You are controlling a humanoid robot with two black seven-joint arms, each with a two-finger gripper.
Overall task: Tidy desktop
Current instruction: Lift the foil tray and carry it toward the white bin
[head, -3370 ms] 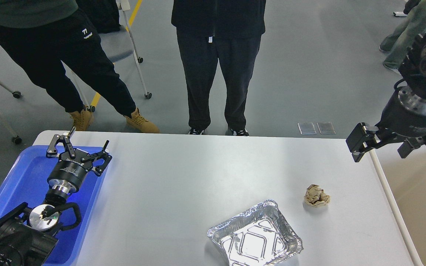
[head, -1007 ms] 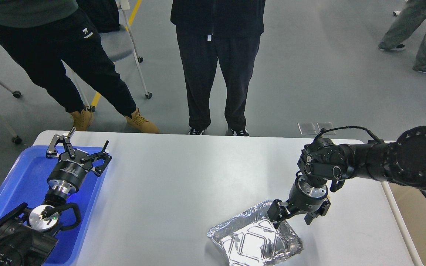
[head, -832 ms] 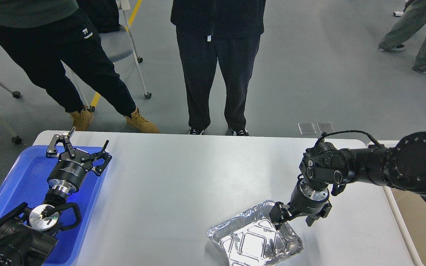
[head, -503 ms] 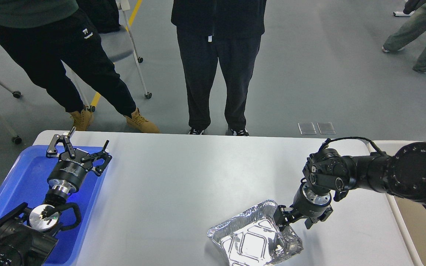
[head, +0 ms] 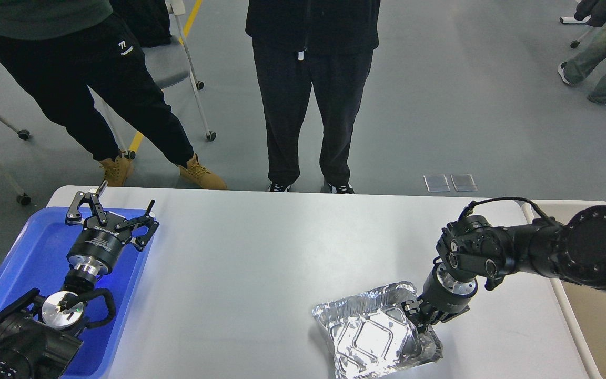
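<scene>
Gripping the far right rim of a foil tray (head: pixel 374 337), the right claw (head: pixel 417 317) has its fingers pressed together on the crumpled edge.

Its fingertips are dark and partly lost against the foil, so the exact bite is hard to read. The tray sits near the front of the tabletop (head: pixel 261 252), its near corner cut off by the frame. The left claw (head: pixel 111 217) hangs wide apart over a blue bin (head: pixel 19 252), holding nothing. Two bystanders are cropped at the waist.

The glossy grey-white desktop (head: pixel 261 252) with rounded corners lies flat.
</scene>
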